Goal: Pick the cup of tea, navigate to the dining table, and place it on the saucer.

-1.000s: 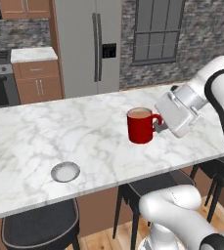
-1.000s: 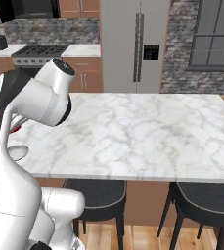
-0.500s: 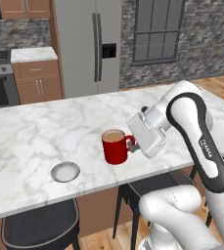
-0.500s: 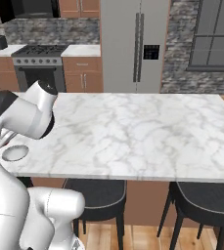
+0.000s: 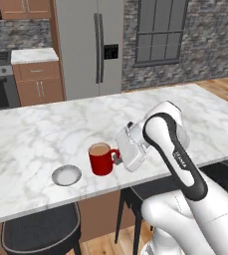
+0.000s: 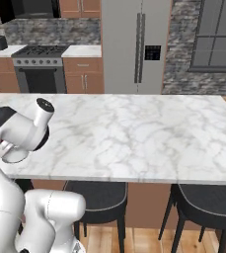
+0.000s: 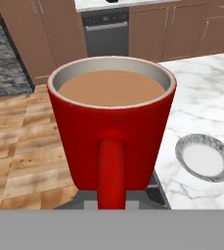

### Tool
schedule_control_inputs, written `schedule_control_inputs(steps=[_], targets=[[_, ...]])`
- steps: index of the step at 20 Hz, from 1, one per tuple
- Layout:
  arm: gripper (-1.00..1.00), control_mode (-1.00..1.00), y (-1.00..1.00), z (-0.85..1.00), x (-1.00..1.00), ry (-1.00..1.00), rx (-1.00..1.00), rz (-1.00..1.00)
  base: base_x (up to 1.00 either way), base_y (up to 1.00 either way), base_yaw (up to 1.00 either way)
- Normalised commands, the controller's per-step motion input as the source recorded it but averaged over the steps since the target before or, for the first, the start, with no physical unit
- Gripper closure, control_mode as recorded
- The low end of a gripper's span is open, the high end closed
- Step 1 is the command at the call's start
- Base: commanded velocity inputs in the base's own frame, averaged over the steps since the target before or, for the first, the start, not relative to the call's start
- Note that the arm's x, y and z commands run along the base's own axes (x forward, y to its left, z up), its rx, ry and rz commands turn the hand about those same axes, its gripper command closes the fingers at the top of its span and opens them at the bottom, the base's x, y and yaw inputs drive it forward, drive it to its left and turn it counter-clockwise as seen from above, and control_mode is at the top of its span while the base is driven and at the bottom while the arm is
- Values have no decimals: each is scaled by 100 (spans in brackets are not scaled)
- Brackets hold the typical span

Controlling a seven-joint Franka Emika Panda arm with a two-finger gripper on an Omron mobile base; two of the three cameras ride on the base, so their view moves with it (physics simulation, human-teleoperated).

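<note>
Clenched on the handle of the cup of tea [image 5: 101,159], the claw [image 5: 118,157] holds it upright and level, brown liquid near the pale rim. Beyond the cup, away from the claw, the saucer [image 5: 66,175] lies flat on the marble tabletop [image 5: 31,142], near but apart from the cup.

Cup of tea [image 5: 101,159] over the dining table [image 5: 31,144], just right of the saucer [image 5: 66,175], near the front edge.
</note>
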Motion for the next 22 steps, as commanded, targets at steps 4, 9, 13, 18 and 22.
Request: schedule_control_inputs(steps=[4,9,13,18,22], targets=[[100,-100,1,-17,62,1,0,8,0,0,0],[100,-100,5,-21,76,2,0,10,0,0,0],[100,-100,53,-28,61,0,-4,9,0,0,0],[100,-100,67,-30,43,0,-4,4,0,0,0],[100,-100,66,-47,21,0,-6,1,0,0,0]])
